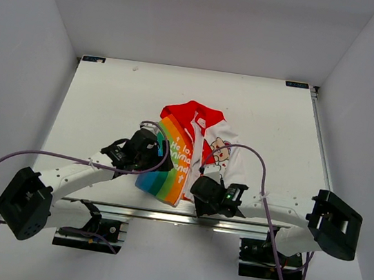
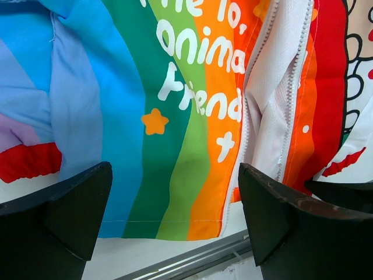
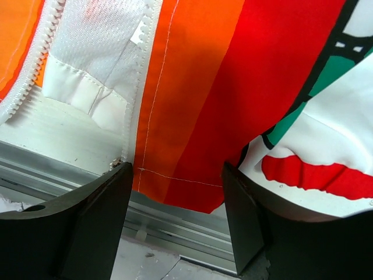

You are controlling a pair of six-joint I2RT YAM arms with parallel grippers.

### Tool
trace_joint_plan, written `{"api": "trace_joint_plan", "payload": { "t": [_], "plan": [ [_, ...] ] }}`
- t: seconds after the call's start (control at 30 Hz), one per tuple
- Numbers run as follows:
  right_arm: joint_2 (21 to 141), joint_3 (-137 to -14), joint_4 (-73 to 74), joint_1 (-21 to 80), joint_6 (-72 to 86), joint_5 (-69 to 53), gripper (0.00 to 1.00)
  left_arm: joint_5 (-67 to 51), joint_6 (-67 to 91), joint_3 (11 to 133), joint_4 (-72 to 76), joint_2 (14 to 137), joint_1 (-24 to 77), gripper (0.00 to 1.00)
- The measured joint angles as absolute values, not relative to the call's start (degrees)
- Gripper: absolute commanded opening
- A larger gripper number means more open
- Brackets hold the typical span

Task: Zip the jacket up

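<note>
Lengthwise, jacket (image 1: 186, 147) hood far, hem near, left end effector (image 2: 175, 169) apart, right end effector (image 3: 176, 169) apart.

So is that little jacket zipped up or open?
Open, at least at the bottom: the jacket has its two zipper rows apart, with white lining showing between them.

The jacket (image 1: 178, 165) lies unzipped, its rainbow panel under the left gripper (image 2: 175, 216) and its hem at the right gripper (image 3: 178, 216), red hood beyond.
</note>
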State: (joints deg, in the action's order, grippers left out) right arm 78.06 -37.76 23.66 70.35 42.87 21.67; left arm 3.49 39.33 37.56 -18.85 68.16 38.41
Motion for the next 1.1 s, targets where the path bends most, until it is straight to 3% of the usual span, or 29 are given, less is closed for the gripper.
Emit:
{"api": "trace_joint_plan", "payload": {
  "t": [0.07,0.17,0.23,0.3,0.37,0.43,0.5,0.73,0.9,1.1],
  "plan": [
    [78.56,-37.82,23.29,70.35,42.57,21.52,0.68,3.53,39.33,37.56,-19.00,68.16,38.41,0.98],
    [79.92,-38.61,23.31,70.35,42.26,22.17,0.59,3.84,39.35,37.69,-19.51,68.16,38.41,0.98],
    [80.71,-39.05,23.18,70.35,42.26,22.63,0.43,4.19,39.38,37.91,-20.16,68.16,38.41,0.98],
    [81.23,-38.94,22.35,70.17,42.59,22.96,0.34,4.62,39.40,38.28,-21.02,68.16,38.41,0.98],
    [81.21,-38.39,21.02,70.04,42.87,22.94,0.31,5.08,39.40,38.68,-21.96,68.10,38.41,0.98],
    [81.08,-37.78,19.14,70.04,42.92,22.46,0.20,5.26,39.33,39.13,-23.14,67.96,38.41,0.98],
    [81.01,-37.56,17.04,70.00,42.98,21.74,0.00,5.19,39.18,39.55,-24.25,67.66,38.41,0.98],
    [78.19,-36.47,16.32,69.41,42.39,17.45,0.00,2.39,38.28,39.83,-26.79,66.24,41.76,0.98],
    [69.25,-34.46,17.28,65.65,40.62,12.49,0.00,-0.84,37.65,39.83,-26.30,68.62,48.66,0.98],
    [62.11,-31.38,15.97,58.48,38.98,6.79,0.00,-0.91,36.80,40.36,-27.27,77.01,53.39,0.88]
  ]
}}
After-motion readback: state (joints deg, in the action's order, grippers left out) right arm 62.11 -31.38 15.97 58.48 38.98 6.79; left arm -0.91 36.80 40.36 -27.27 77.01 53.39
